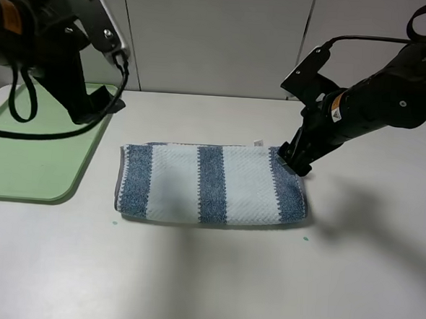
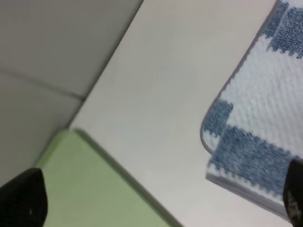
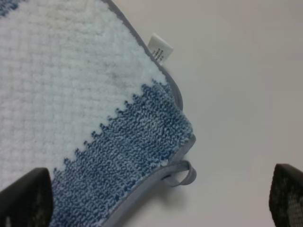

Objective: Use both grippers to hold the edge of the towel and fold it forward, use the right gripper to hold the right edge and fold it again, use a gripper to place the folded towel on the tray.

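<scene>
The blue and white striped towel [image 1: 211, 185] lies folded once as a long band in the middle of the white table. It also shows in the left wrist view [image 2: 265, 118] and the right wrist view [image 3: 94, 118]. My right gripper [image 1: 296, 161] is open and empty just over the towel's far right corner, with its fingertips [image 3: 26, 196] wide apart on either side of that corner. My left gripper [image 1: 93, 112] is open and empty, raised over the right edge of the green tray [image 1: 25, 155], left of the towel's far left corner.
The tray lies at the table's left side, and its rim shows in the left wrist view [image 2: 94, 189]. A white label [image 3: 160, 48] and a grey hanging loop [image 3: 182, 172] stick out at the towel's far right corner. A grey wall stands behind the table.
</scene>
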Available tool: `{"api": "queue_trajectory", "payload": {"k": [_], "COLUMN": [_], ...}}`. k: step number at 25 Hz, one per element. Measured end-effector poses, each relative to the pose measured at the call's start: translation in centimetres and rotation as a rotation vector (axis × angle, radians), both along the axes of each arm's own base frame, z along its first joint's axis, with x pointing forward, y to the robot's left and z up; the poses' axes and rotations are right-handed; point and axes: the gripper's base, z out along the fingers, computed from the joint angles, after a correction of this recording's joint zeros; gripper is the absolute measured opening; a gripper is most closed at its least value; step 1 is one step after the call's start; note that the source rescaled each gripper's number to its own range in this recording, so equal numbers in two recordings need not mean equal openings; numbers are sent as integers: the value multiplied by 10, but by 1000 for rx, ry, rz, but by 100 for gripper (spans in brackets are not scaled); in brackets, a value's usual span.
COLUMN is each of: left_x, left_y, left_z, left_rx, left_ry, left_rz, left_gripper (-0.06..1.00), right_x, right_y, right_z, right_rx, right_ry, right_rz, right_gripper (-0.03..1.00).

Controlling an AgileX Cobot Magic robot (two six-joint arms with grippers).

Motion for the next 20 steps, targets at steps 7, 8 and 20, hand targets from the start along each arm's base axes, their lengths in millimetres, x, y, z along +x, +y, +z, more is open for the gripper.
{"api": "queue_trajectory", "payload": {"k": [7,8,20], "left_x": [-34,-39,-85], "left_y": [18,19,33], "left_z": [26,29,55], "left_rx": [-120,-138,-413], "left_ry": [60,65,149], "left_rz": [179,192,329], "left_gripper": [100,100,100], "right_x": [0,0,0], "right_y": [0,0,0], "right_z": [0,0,0], "right_rx": [2,3,3], "right_ry": [6,6,6], "right_rz": [-10,-12,-13], "right_gripper": [100,100,100]}}
